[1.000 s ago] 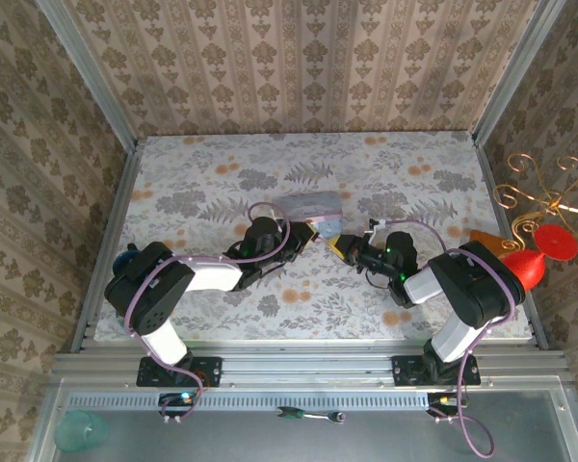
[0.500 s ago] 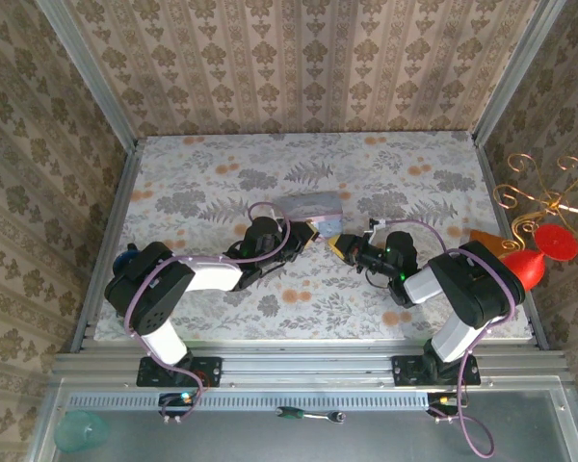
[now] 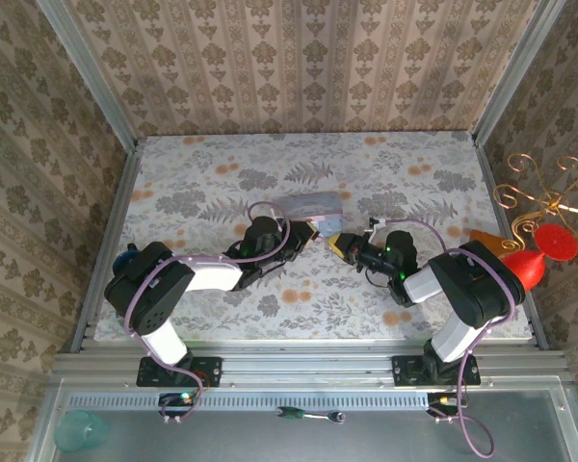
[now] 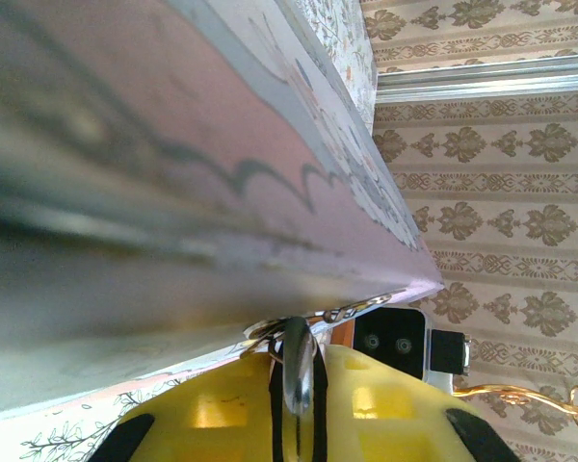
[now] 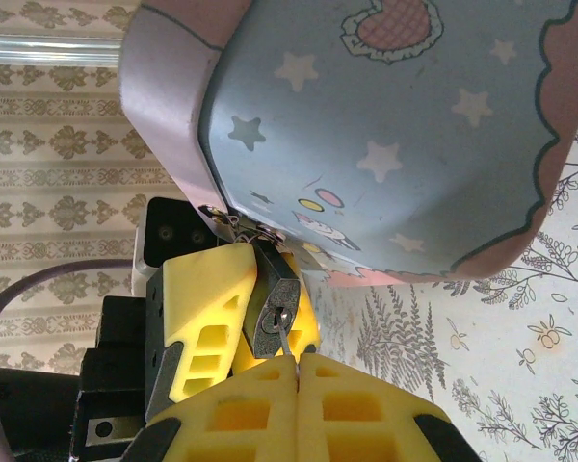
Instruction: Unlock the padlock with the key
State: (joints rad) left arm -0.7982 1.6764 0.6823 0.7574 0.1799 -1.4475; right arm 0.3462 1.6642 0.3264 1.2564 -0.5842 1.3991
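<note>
The small black padlock hangs by its thin shackle from the clasp of the pastel tin. My left gripper is shut on the padlock's body, one yellow finger on each side. In the left wrist view the padlock's metal edge shows between those fingers, under the tin. The key is a thin sliver with its tip in the keyhole. My right gripper is shut on the key's other end. From above, the left gripper and the right gripper meet nose to nose beside the tin.
A green-handled tool lies in front of the front rail and a teal cup stands at the bottom left. Red and orange objects and a gold wire stand sit inside the right wall. The flowered table lies beyond.
</note>
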